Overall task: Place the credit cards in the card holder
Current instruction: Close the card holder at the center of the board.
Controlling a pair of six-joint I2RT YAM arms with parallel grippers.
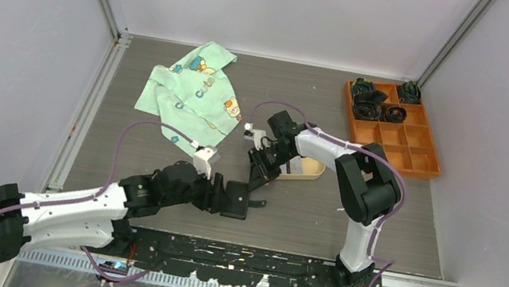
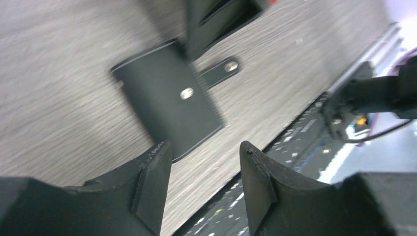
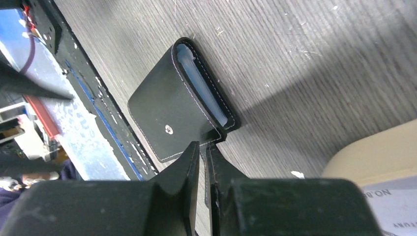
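Observation:
The black card holder point(image 1: 235, 197) lies folded shut on the table between the two grippers. In the right wrist view it point(image 3: 177, 108) shows light blue plastic sleeves point(image 3: 201, 93) inside its open side. Its snap tab point(image 2: 221, 70) lies flat, pointing away from the fold. My right gripper point(image 3: 202, 145) is shut to a thin slit, tips at the holder's edge where the tab starts; I cannot tell if it pinches the tab. My left gripper point(image 2: 204, 162) is open and empty, just short of the holder point(image 2: 169, 103). A white printed card point(image 3: 393, 196) lies in the beige tray.
The beige oval tray point(image 1: 310, 171) sits right behind the right gripper. A green printed cloth point(image 1: 194, 89) lies at the back left. An orange compartment box point(image 1: 395, 133) with dark items stands at the back right. The black base rail point(image 1: 255, 258) runs along the near edge.

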